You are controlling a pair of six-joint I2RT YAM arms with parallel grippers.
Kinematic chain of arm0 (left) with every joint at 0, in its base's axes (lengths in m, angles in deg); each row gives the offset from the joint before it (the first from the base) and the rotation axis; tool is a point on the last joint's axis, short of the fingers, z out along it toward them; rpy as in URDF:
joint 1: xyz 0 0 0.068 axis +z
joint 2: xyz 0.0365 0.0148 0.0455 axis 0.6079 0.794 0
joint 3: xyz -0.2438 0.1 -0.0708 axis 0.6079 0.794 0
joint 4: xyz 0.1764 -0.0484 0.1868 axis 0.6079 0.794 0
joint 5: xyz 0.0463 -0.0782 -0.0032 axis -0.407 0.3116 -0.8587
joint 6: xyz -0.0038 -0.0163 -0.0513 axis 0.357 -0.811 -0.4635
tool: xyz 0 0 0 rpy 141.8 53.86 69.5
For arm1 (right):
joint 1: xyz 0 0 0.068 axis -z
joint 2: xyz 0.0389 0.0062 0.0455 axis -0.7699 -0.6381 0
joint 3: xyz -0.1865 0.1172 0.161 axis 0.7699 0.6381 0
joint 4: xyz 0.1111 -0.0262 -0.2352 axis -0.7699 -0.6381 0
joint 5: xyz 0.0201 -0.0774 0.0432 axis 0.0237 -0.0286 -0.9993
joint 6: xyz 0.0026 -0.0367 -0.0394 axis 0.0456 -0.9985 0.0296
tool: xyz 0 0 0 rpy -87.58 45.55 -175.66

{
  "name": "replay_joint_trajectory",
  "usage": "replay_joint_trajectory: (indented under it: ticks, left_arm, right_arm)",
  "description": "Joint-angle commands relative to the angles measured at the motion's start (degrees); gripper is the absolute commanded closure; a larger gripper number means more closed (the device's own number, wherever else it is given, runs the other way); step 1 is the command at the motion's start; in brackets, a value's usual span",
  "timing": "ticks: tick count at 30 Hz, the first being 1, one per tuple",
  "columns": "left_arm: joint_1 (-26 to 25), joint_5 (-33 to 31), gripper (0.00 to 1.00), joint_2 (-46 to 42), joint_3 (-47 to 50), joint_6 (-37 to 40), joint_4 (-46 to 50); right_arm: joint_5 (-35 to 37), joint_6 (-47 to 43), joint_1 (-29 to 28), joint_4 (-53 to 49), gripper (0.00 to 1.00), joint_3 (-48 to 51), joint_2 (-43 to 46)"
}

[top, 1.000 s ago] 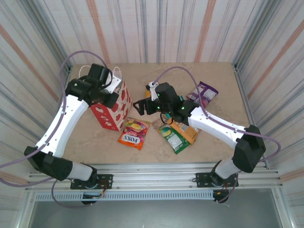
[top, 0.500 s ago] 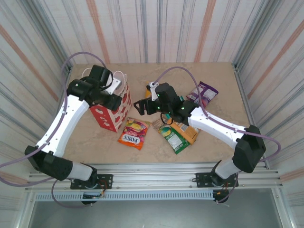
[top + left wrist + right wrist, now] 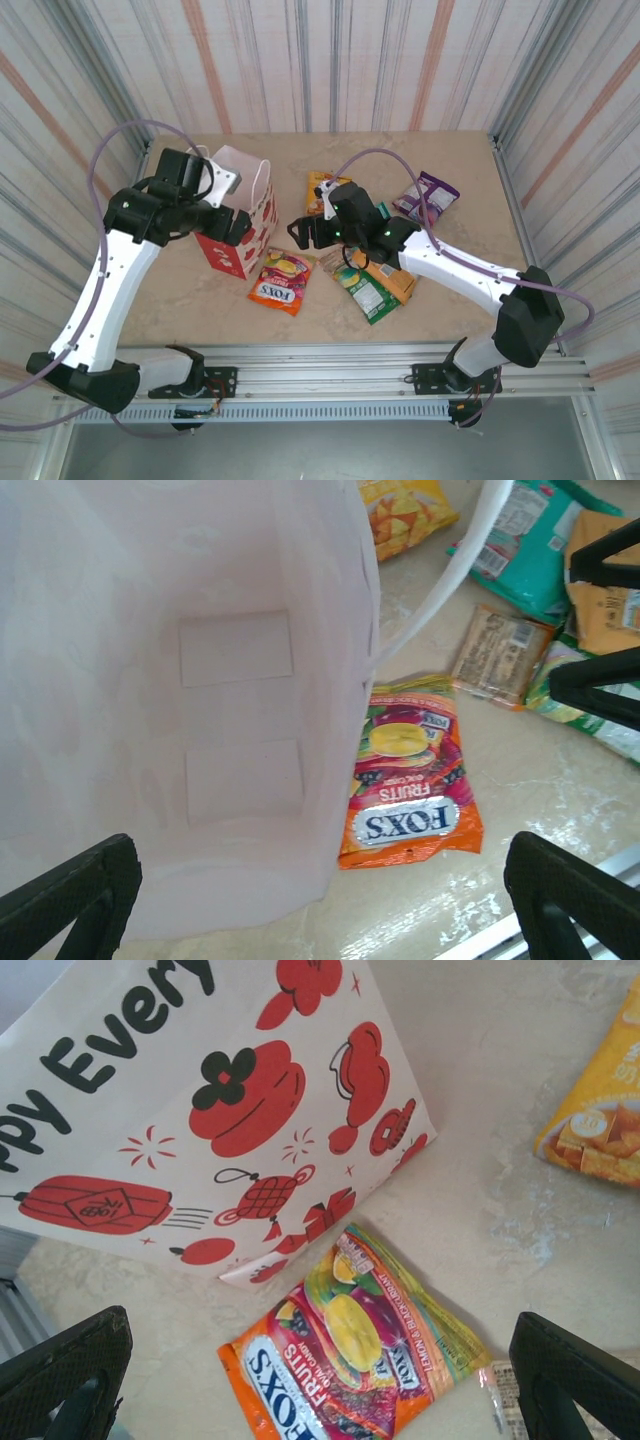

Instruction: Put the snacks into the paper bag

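Robot test cell, lab-type rig, not a home. Striped panel walls (image 3: 330, 60) box in the marble-look table (image 3: 290, 155) at 9, 12 and 3 o'clock. Aluminium rail (image 3: 330, 362) at 6 o'clock carries two bolted arm bases (image 3: 185, 365). Purple cables (image 3: 97, 175) loop off the arms.

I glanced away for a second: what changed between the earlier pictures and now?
The left tool opened and its arm swung back left, off the top of the paper bag; what it released was the bag. The right arm shifted slightly, uncovering the orange-yellow packet. The right tool stayed open; the FOX'S packet and the others lie as before.
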Motion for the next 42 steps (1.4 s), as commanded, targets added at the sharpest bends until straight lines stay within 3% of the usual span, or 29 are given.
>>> replay_joint_trajectory:
  ticks: [1, 8, 14, 17, 20, 32, 35, 39, 42]
  left_arm:
    - [0.45, 4.58, 0.01, -2.72, 1.12, -2.26, 2.08]
    - [0.45, 8.21, 0.01, -10.75, 6.11, -8.97, 1.64]
    - [0.45, 11.67, 0.01, -16.34, 12.59, -12.54, 1.19]
    - [0.45, 12.92, 0.01, -18.5, 15.56, -13.1, 0.09]
    - [0.45, 13.75, 0.01, -19.61, 17.05, -13.86, -0.03]
    - [0.45, 14.28, 0.01, -20.28, 18.06, -14.82, -1.26]
    - [0.45, 14.13, 0.01, -19.74, 18.02, -14.8, -1.26]
    - [0.45, 13.67, 0.01, -19.32, 17.2, -14.54, -1.58]
    - [0.45, 13.74, 0.01, -18.36, 16.08, -13.79, -1.78]
  right_arm:
    - [-0.71, 5.06, -0.51, -3.5, 0.01, 1.52, 1.5]
    - [-2.36, 20.66, -2.2, -5.37, 0.01, 6.01, 0.33]
    - [-3.12, 31.7, -4.37, 4.16, 0.2, 13.43, -2.67]
    - [-3.86, 33.5, -4.48, 9.81, 0.34, 15.9, -5.8]
    - [-3.63, 34.29, -4.49, 13.41, 0.41, 16.33, -9.73]
    - [-2.89, 35.85, -3.88, 22.43, 0.44, 15.02, -21.1]
    - [-3.97, 35.85, -3.69, 25.67, 0.55, 15.43, -22.81]
    - [-1.42, 34.98, -3.96, 26.19, 0.83, 17.9, -20.85]
    - [0.73, 31.79, -4.0, 24.54, 0.96, 19.82, -16.57]
